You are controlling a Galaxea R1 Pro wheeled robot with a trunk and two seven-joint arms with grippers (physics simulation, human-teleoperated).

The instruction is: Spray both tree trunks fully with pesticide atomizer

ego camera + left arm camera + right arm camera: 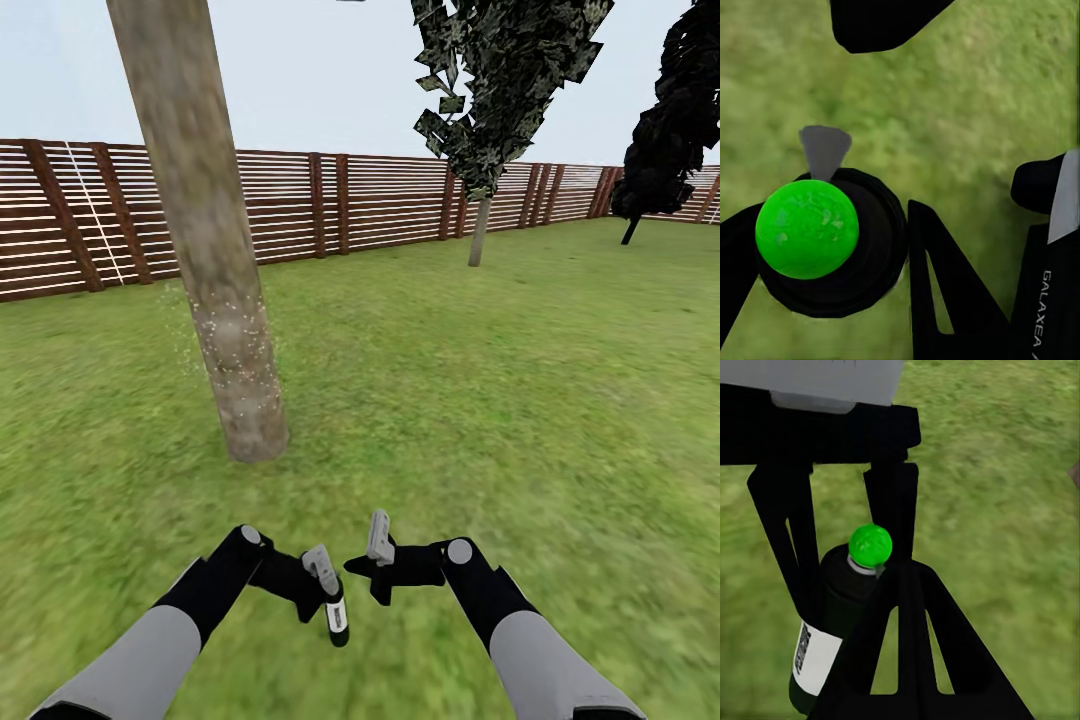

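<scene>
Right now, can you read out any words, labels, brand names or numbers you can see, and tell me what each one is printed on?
"GALAXEA": white letters on the black robot arm housing, seen in the left wrist view; what follows is cut off at the picture's edge.
White label with dark print on the black bottle with a green ball top, held in the left gripper: too blurred to read.
No other text.

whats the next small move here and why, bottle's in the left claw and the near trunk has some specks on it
Probably raise the left claw and aim the spray bottle higher at the near tree trunk. The bottle hangs low over the grass, and the pale specks cluster on the trunk's lower part, while the bark above looks bare. The far tree by the fence would come later.
</scene>
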